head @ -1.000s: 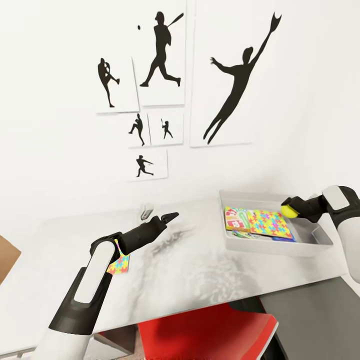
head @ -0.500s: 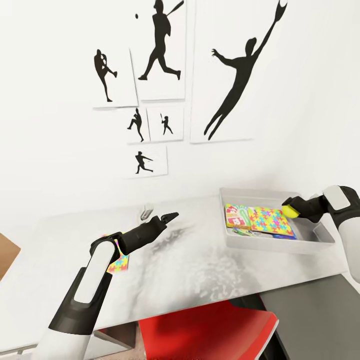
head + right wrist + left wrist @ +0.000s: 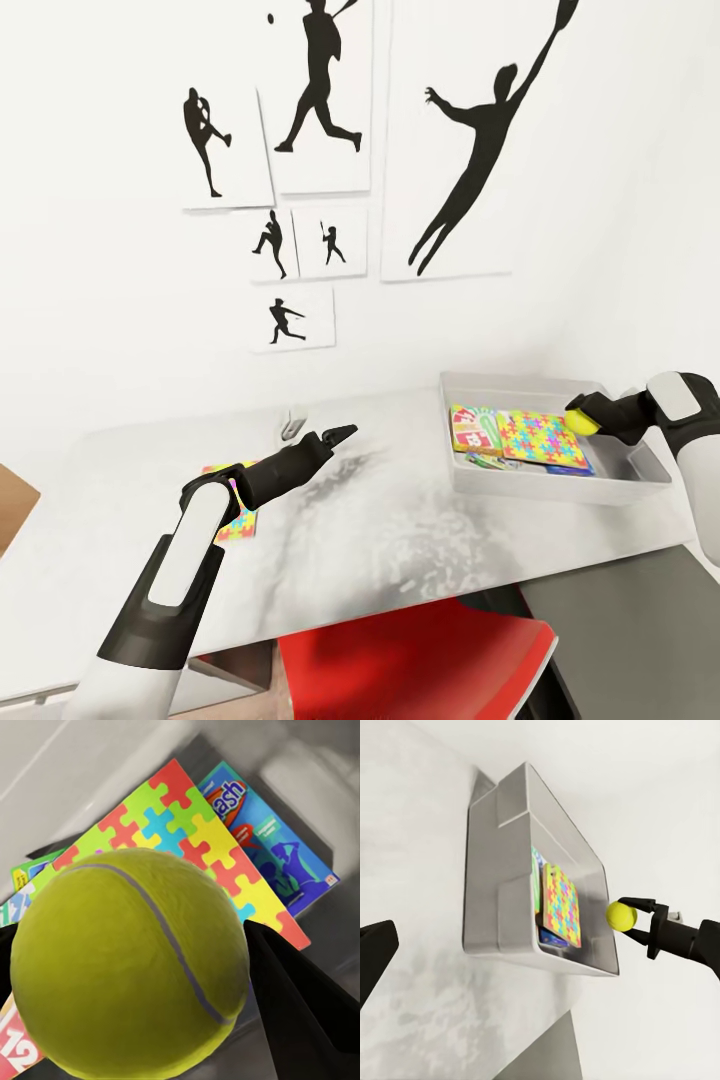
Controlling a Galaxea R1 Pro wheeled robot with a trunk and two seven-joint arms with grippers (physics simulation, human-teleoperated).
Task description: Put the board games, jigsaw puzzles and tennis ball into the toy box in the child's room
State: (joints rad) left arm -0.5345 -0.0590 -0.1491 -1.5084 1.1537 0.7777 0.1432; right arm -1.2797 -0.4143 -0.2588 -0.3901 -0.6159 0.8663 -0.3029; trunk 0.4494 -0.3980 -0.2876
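My right gripper [image 3: 580,412] is shut on the yellow tennis ball [image 3: 583,416], just above the right end of the grey toy box [image 3: 545,490] on the table [image 3: 400,540]. The ball [image 3: 127,960] hangs over a jigsaw puzzle [image 3: 187,847] and a blue board game [image 3: 277,847] lying in the box. A SKIP-BO board game [image 3: 472,430] lies at the box's left end. A second jigsaw puzzle [image 3: 238,525] lies flat on the table, partly hidden under my left arm. My left gripper [image 3: 342,434] hovers open and empty over the table's middle, well left of the box.
Black baseball-player pictures [image 3: 320,90] hang on the white wall behind the table. A small grey object [image 3: 292,425] stands by the wall. A red chair [image 3: 420,660] is tucked under the front edge, and a dark-grey cabinet top [image 3: 640,620] lies lower at the right.
The head view has shifted a little, so more of the puzzle on the table shows. The right gripper still holds the ball over the toy box; the left arm has not moved.
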